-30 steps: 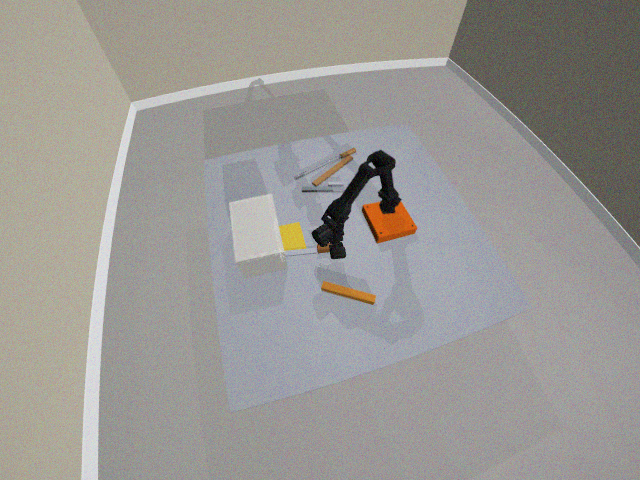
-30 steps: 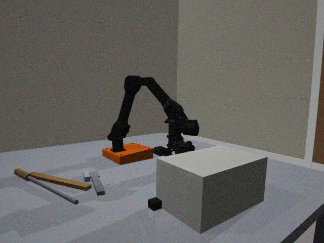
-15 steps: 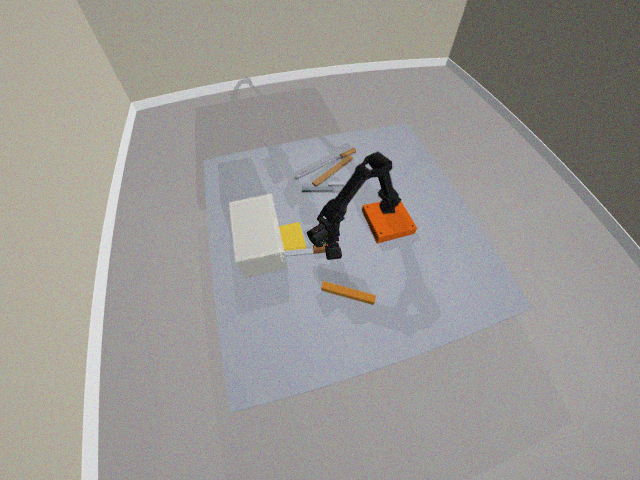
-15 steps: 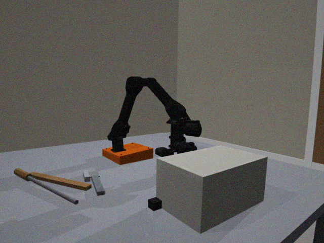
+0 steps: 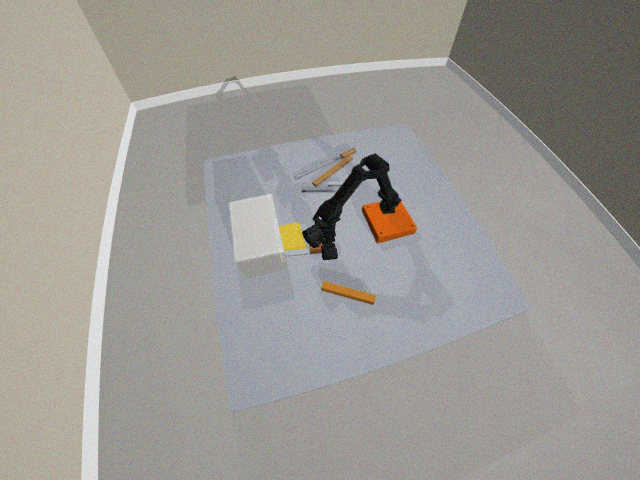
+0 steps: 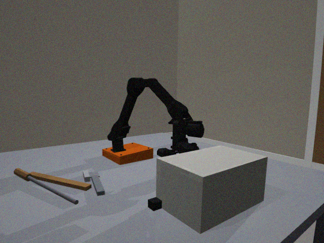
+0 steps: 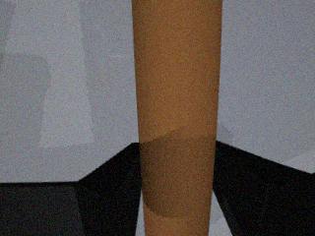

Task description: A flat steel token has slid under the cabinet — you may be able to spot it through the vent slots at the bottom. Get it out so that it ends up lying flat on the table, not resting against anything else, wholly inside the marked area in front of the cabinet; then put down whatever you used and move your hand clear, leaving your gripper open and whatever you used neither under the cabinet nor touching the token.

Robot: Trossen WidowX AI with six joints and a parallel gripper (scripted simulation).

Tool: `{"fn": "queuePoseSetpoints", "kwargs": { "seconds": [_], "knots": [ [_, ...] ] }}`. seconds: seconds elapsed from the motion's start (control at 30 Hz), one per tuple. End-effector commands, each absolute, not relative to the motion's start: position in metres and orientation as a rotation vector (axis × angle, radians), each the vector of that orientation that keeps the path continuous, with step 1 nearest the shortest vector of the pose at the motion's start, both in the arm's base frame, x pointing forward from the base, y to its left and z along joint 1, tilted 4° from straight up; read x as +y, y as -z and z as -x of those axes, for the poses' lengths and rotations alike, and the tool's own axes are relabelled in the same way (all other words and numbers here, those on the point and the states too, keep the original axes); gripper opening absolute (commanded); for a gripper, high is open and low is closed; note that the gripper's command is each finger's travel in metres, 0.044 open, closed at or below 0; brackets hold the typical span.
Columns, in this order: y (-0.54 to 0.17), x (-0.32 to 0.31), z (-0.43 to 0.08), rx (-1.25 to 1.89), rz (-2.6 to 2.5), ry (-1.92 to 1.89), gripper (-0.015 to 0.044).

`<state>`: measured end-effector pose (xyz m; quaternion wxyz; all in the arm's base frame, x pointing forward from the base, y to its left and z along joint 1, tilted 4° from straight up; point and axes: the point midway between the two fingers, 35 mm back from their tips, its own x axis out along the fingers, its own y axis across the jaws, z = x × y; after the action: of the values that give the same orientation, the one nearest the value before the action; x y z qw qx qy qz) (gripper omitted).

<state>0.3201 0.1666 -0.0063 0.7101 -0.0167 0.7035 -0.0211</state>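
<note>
The white cabinet (image 5: pixel 253 227) (image 6: pixel 209 188) stands on the table. The yellow marked area (image 5: pixel 293 236) lies against its front. My gripper (image 5: pixel 322 250) (image 7: pixel 172 149) is shut on the brown wooden handle (image 5: pixel 314 250) (image 7: pixel 177 74) of a tool, low in front of the cabinet. The tool's thin pale shaft (image 5: pixel 296 253) runs along the marked area's near edge to the cabinet front; its far end is hidden, and I cannot tell how far under it reaches. The token is not visible in any view. In the exterior view the cabinet hides the marked area and the held tool.
A wooden-handled rod (image 5: pixel 323 166) (image 6: pixel 52 189), a wooden stick (image 5: pixel 332 171) (image 6: pixel 63 181) and a grey metal piece (image 5: pixel 317 190) (image 6: pixel 97 185) lie to one side. An orange-yellow bar (image 5: pixel 347 292) lies on the other. A black cube (image 6: pixel 154 203) sits by a cabinet corner.
</note>
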Motion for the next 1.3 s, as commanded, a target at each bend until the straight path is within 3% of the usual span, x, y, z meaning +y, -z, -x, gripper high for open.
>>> {"fn": "queuePoseSetpoints", "kwargs": {
  "seconds": [0.0,1.27],
  "knots": [
    [0.006,0.167,-0.327,1.561,0.035,0.044,0.0],
    [0.005,0.166,-0.365,1.558,0.035,0.045,0.0]
  ]
}}
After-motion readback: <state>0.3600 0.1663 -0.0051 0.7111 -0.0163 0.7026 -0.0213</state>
